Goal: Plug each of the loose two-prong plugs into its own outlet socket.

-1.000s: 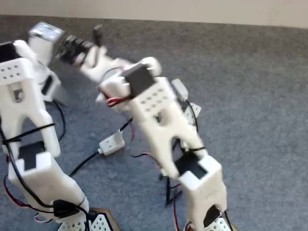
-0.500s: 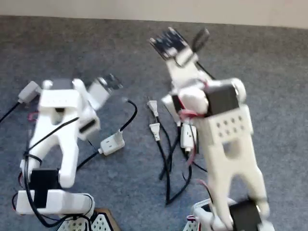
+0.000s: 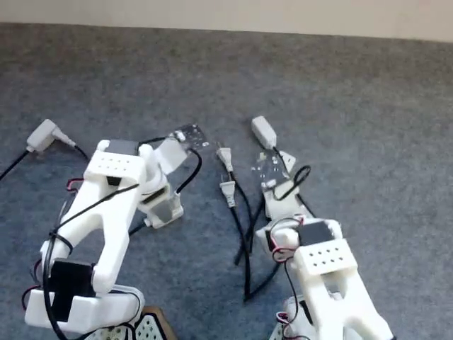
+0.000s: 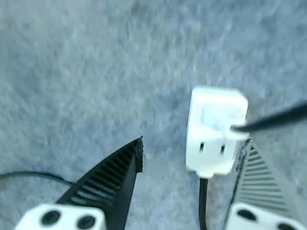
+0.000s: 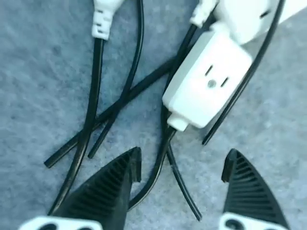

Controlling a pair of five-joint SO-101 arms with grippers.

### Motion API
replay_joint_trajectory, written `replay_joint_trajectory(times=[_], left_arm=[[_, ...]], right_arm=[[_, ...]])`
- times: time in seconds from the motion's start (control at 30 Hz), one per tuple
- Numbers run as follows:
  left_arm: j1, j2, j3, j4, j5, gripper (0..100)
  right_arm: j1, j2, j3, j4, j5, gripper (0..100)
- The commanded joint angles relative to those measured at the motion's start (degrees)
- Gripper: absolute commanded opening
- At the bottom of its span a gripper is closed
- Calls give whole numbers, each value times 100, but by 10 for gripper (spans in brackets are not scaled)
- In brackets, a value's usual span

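Between the left gripper's (image 4: 192,143) spread jaws, close by one finger, sits a socket (image 4: 216,129), slots facing back toward the wrist. The right gripper (image 5: 184,152), wide open too, has a second socket (image 5: 208,86) just ahead, long axis slanting across the gap. A plug (image 5: 103,17) lies farther ahead, off to one side.

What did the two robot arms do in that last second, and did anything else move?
Both arms swung back from their far reach and folded low over the grey carpet: the left gripper hangs open over a white outlet socket, the right gripper open over a second white socket. Nothing was grasped. The white two-prong plugs and black cords stayed put.
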Motion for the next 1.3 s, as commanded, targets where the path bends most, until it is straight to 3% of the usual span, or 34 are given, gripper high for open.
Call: replay_joint_trajectory(times=[0.0, 0.23, 0.47, 0.63, 0.8, 1.17, 1.27], left_arm=[[426, -189, 48, -202, 273, 319], [629, -189, 998, -993, 237, 300], [347, -198, 1068, -1266, 264, 23], [-418, -189, 400, -1248, 369, 12], [-1420, 611, -1314, -1152, 765, 12], [-2114, 4778, -7354, 1345, 1029, 12], [-2211, 5798, -8822, 1916, 1222, 69]], right_arm=[[57, -382, 295, -391, -97, 263], [57, -804, 646, -585, -105, 263], [57, -910, 752, -593, -281, 263], [57, -910, 769, -593, -273, 263], [57, -910, 769, -593, -281, 263], [57, -892, 778, -602, -290, 263], [57, -910, 778, -602, -299, 263]])
